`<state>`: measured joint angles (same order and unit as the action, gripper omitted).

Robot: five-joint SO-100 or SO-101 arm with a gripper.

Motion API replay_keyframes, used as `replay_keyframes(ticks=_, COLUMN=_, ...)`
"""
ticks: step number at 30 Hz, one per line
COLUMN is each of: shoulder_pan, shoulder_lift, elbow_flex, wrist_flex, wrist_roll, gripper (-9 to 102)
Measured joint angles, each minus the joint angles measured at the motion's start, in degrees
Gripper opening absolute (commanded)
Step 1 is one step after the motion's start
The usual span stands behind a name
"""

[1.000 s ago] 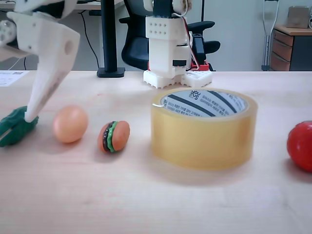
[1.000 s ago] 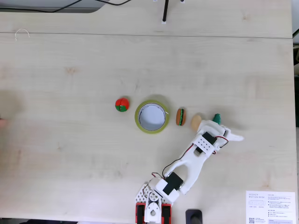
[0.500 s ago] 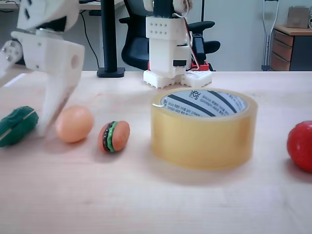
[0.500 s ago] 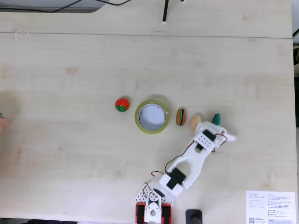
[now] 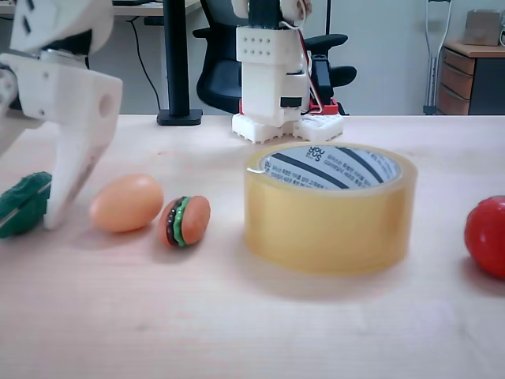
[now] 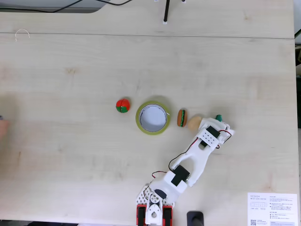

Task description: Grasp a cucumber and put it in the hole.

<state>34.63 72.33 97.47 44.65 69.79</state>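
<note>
The pale wooden table (image 6: pixel 70 141) carried everything, its light grain running across both fixed views. On it stood the white plastic robot arm (image 6: pixel 188 165), reaching in a fixed view from its base at the bottom edge up toward the row of toys. Next in size was the large yellowish translucent roll of packing tape (image 5: pixel 330 207), lying flat, and its round hole (image 6: pixel 153 117), ringed by a white core with black print, faced upward.

The white two-finger gripper (image 5: pixel 35 201) hung low at the left of a fixed view, one broad finger (image 5: pixel 69 166) tapering down to the tabletop between the cucumber and the egg. The other finger ran off the left edge there, and from above the wrist covered the tips, so how far the jaws stood apart could not be told; nothing showed them closed on anything.

A red, round toy tomato (image 5: pixel 485 235) sat well to the right of the roll. A smooth peach-coloured toy egg (image 5: pixel 126 203) lay just beside the small toy hamburger with green and dark layers (image 5: pixel 185 220). The small dark green glossy toy cucumber (image 5: pixel 21 204) rested on the table at the far left, partly behind the finger, well apart from the hole.
</note>
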Motion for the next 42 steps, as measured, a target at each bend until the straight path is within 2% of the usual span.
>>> replay_keyframes(ticks=15, shoulder_pan=0.00, shoulder_lift=0.53, elbow_flex=-0.62, wrist_flex=5.54, wrist_roll=0.00, gripper=5)
replay_keyframes(ticks=29, shoulder_pan=0.00, shoulder_lift=1.05, elbow_flex=-0.44, wrist_flex=6.59, wrist_roll=0.09, gripper=0)
replay_keyframes(ticks=36, shoulder_pan=0.18, shoulder_lift=0.97, elbow_flex=-4.57, wrist_flex=11.95, wrist_roll=0.09, gripper=0)
replay_keyframes(ticks=42, shoulder_pan=0.44, shoulder_lift=1.23, elbow_flex=-13.97, wrist_flex=19.51, wrist_roll=0.09, gripper=0)
